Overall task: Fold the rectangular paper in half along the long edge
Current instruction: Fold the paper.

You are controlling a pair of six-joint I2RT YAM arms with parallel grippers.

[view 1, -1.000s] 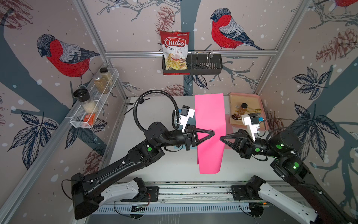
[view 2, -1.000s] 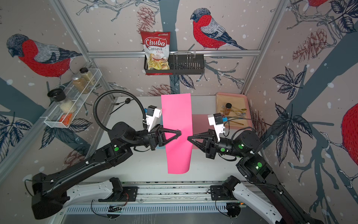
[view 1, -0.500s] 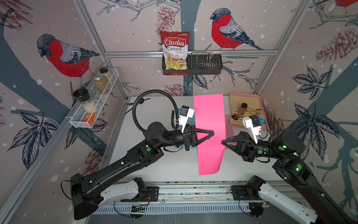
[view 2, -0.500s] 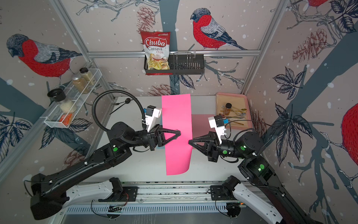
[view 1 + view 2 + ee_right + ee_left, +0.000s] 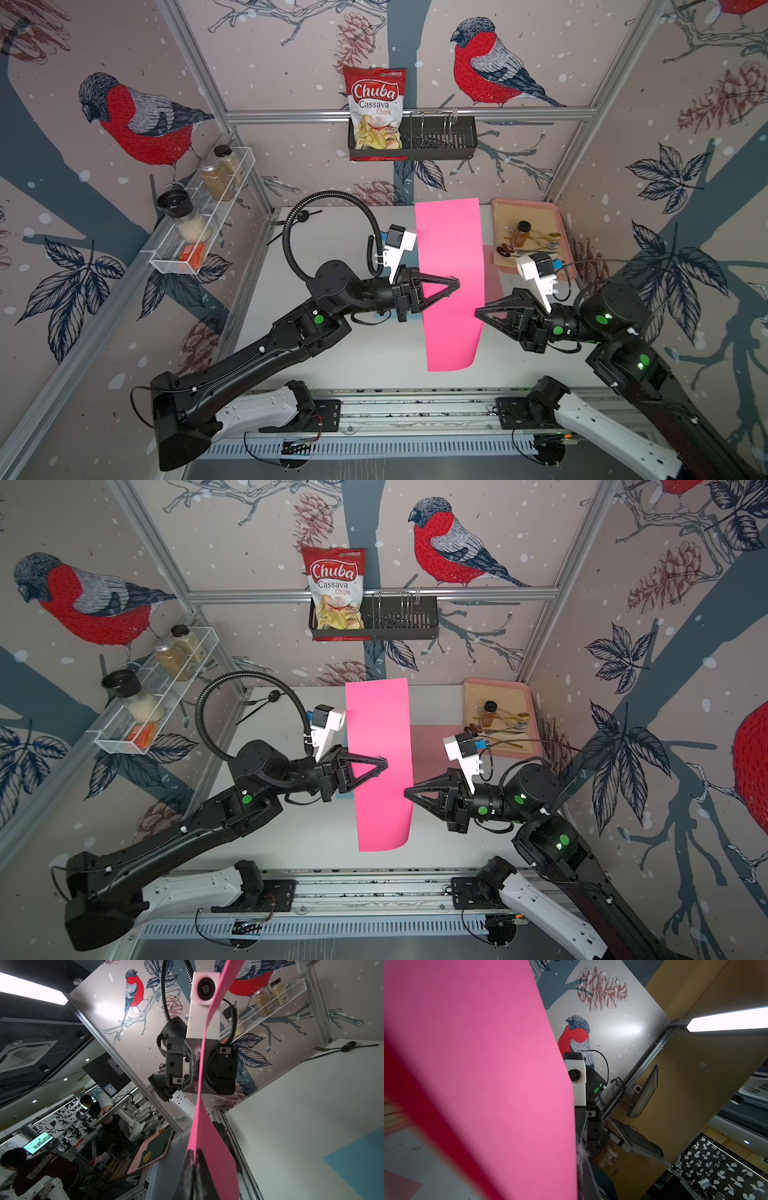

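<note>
The rectangular paper (image 5: 451, 249) (image 5: 380, 729) is a long bright pink sheet held up above the white table, its long edges running front to back. My left gripper (image 5: 457, 283) (image 5: 385, 764) is shut on it partway in from the left long edge. My right gripper (image 5: 478, 309) (image 5: 406, 791) is shut on the right long edge, a little nearer the front. The paper (image 5: 207, 1147) is seen almost edge-on in the right wrist view, pinched between my right gripper's (image 5: 195, 1159) tips. It fills the left wrist view (image 5: 488, 1064) beside my left gripper (image 5: 580, 1172). The front right corner curls.
A pink tray (image 5: 540, 212) with a small bottle and spoons sits at the back right of the table. A black spoon and fork (image 5: 303, 216) lie at the back left. A blue patch (image 5: 363, 1163) and a dull pink patch (image 5: 428, 746) mark the tabletop. Shelves hang on the walls.
My right gripper has moved toward the front along the paper's right edge. The left gripper has barely moved and keeps its grip.
</note>
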